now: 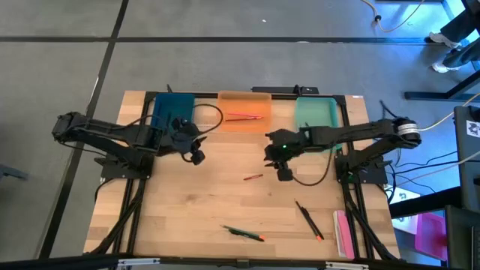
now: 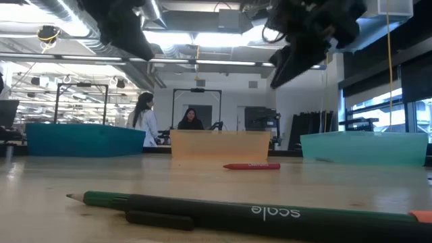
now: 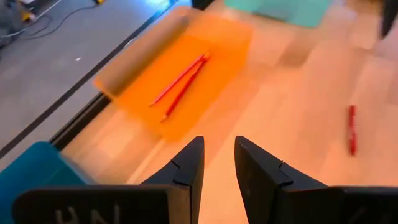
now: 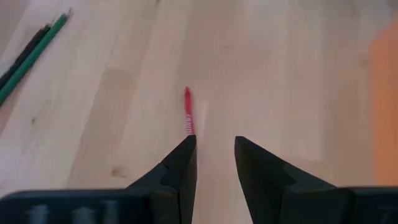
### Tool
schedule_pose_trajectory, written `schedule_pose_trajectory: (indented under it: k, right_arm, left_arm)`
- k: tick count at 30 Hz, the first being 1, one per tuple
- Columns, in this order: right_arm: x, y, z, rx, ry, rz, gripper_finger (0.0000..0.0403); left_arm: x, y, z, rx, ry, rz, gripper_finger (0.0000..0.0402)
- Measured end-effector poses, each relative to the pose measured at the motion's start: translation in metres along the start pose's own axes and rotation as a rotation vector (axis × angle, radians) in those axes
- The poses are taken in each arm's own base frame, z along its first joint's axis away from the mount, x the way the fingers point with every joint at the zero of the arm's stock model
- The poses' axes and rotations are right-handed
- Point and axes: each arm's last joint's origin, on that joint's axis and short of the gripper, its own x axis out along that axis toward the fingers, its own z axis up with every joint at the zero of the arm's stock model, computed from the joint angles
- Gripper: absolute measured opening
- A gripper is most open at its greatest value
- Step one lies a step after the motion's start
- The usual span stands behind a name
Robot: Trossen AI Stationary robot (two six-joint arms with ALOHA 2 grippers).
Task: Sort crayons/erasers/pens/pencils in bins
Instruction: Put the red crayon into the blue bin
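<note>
Green pencil (image 2: 223, 210) lies nearest the low camera. Right gripper (image 1: 283, 174), jaws parted and empty, hovers with red crayon (image 1: 253, 178) at its 7 o'clock. Left gripper (image 1: 196, 157), parted, holds nothing; orange bin (image 1: 244, 98) at its 1 o'clock.

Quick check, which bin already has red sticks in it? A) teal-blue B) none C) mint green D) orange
D: the high view shows two red sticks lying in the orange bin; the teal-blue bin and the mint green bin show none.
</note>
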Motion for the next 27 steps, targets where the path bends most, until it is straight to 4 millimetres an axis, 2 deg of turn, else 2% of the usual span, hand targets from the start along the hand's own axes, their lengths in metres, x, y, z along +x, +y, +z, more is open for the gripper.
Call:
schedule_pose_trajectory:
  k: [14,27]
  right_arm:
    - [0.080,-0.005,-0.012,-0.051,0.076,0.103,0.0113]
    - [0.112,-0.006,-0.029,-0.083,0.164,0.147,0.0113]
  left_arm:
    - [-0.012,-0.017,-0.005,0.044,-0.023,-0.091,0.0080]
    - [-0.012,-0.017,-0.005,0.047,-0.021,-0.089,0.0080]
